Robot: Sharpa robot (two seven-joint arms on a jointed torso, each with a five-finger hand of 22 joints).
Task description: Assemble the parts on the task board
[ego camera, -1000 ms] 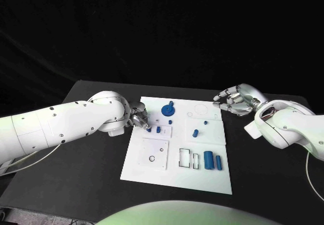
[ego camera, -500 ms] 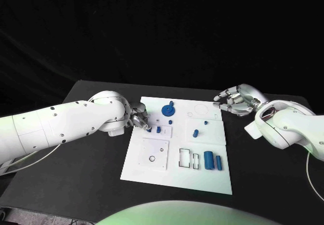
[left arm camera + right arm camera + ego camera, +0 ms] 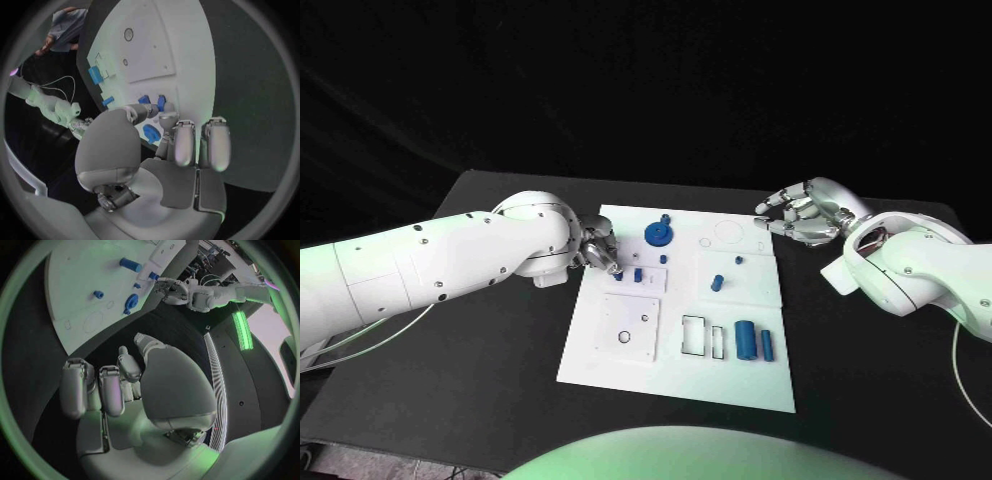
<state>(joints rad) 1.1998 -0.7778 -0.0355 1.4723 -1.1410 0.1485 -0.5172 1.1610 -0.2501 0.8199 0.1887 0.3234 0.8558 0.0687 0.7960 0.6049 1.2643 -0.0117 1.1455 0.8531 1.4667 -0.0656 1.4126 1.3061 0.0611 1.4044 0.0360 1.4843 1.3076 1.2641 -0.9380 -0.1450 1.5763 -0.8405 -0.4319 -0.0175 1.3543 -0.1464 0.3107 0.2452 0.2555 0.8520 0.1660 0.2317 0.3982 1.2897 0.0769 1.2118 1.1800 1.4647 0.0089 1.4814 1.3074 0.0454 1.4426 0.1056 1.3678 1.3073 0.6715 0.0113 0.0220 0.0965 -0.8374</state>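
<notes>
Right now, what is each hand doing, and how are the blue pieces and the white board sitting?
left hand: over the board's left edge, fingers curled by small blue pieces; whether it holds one is unclear.
right hand: off the board's far right corner, fingers curled, holding nothing.
task board: flat on the table.
blue round part: on the board.
blue cylinders: lying side by side.

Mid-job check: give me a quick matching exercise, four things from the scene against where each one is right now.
1. left hand
2. right hand
3. round blue part
4. blue cylinder

A. lying near the board's near right corner
B. off the task board, over the black table at its far right corner
C. at the board's left edge
D. on the board's far end

1-C, 2-B, 3-D, 4-A
</notes>
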